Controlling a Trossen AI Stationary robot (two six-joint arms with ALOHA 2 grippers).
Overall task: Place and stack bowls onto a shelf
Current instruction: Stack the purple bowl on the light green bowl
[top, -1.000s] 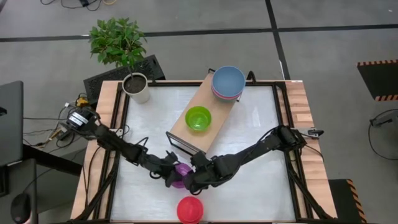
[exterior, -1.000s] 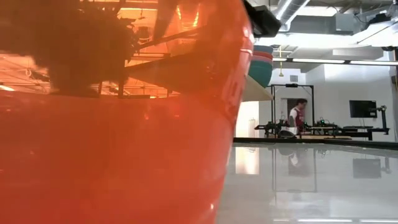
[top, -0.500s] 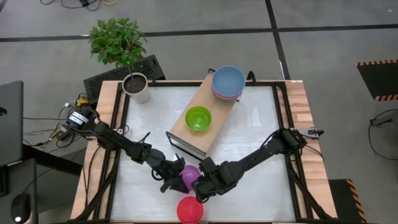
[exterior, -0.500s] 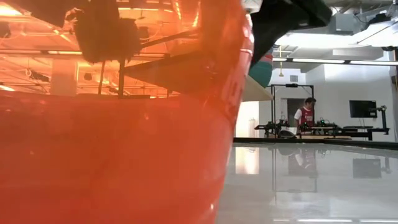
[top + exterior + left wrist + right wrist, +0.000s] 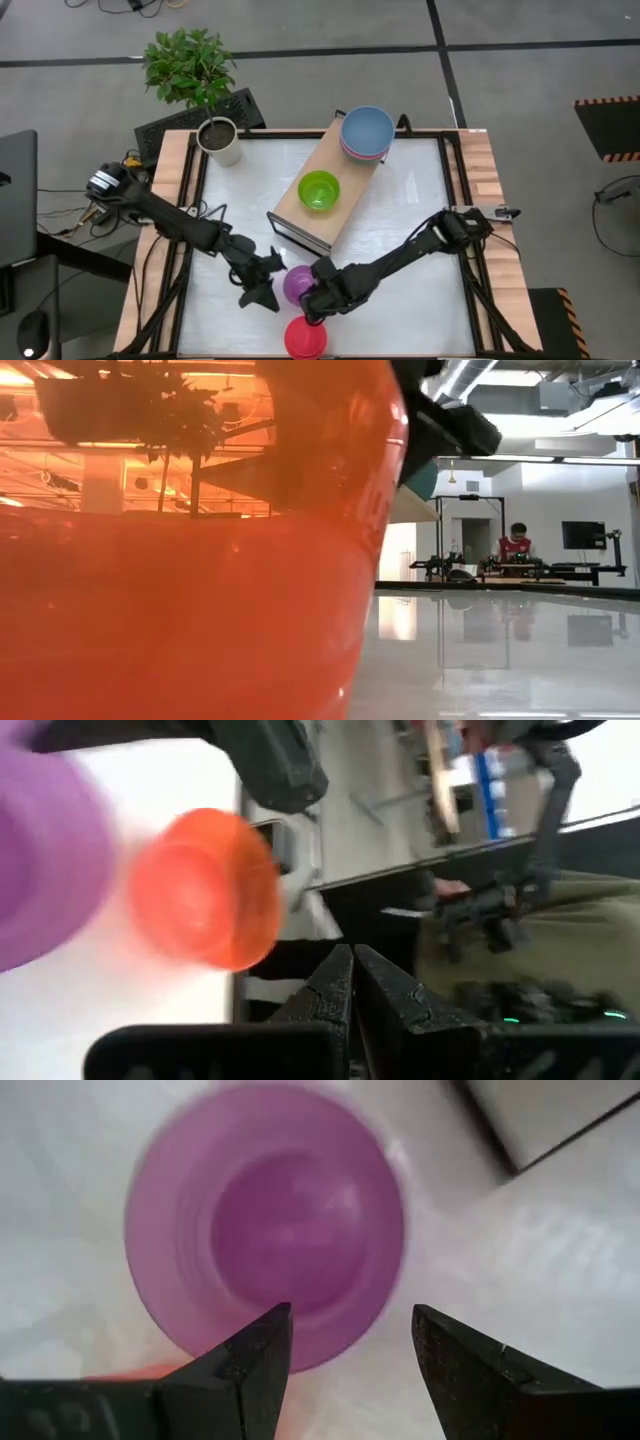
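Observation:
A small purple bowl (image 5: 297, 283) stands open side up on the white table near its front edge; it also shows in the right wrist view (image 5: 265, 1220). My right gripper (image 5: 318, 300) (image 5: 350, 1342) is open just above the bowl's rim, on its right side. My left gripper (image 5: 262, 291) (image 5: 352, 970) is shut and empty just left of the bowl. A red bowl (image 5: 305, 338) (image 5: 205, 885) stands at the front edge. A green bowl (image 5: 319, 190) and a blue-topped stack of bowls (image 5: 367, 133) rest on the light-wood shelf (image 5: 345, 170). My right gripper hangs open over the purple bowl, one finger (image 5: 262, 1345) over its near rim (image 5: 200, 1335) and the other outside it. I cannot tell whether a finger touches the bowl.
A white pot with soil (image 5: 220, 140) stands at the table's far left corner. The red bowl (image 5: 200, 560) fills the left of the low view. A person stands in the room behind the table (image 5: 515, 545). Bare table lies to the right of the shelf.
My left gripper has drawn back from the purple bowl toward the table's left and near edges. My right gripper has moved toward the near edge and stays by the bowl's right side. The bowl has shifted slightly to the right.

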